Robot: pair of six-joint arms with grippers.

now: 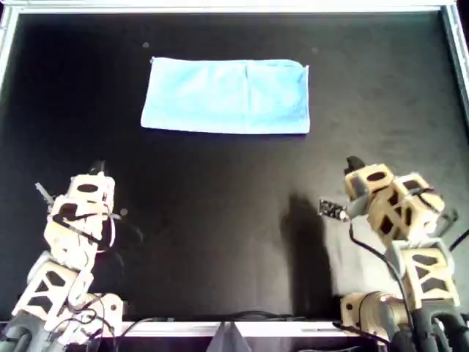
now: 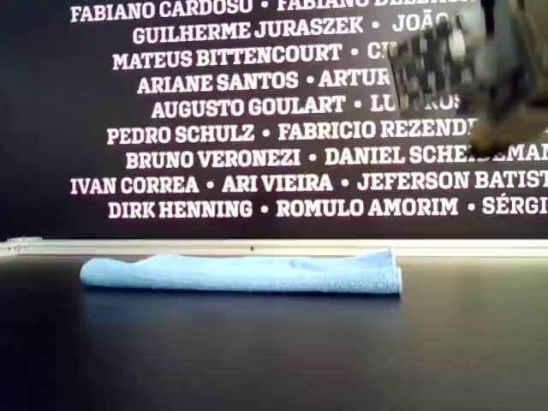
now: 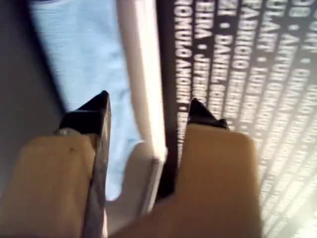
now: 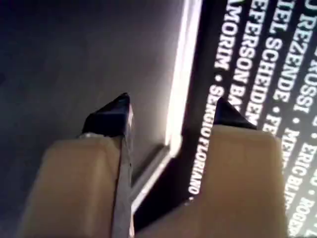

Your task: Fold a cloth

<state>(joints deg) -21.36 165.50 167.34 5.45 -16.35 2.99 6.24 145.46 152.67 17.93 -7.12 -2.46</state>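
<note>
Your cloth (image 1: 226, 96) lies folded flat at the tabletop's (image 1: 220, 235) far side in the overhead view. Both tools, left (image 3: 148, 106) and right (image 4: 171, 111), hang wide apart and empty, well clear of it, so the fold looks finished.

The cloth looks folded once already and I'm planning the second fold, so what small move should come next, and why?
Probably bring the left gripper forward toward the cloth's short edge on the overhead view's left. The cloth lies flat as a wide rectangle, far from both arms; both grippers are open and empty, and the left wrist view already looks at the cloth, while the right gripper faces bare table.
</note>
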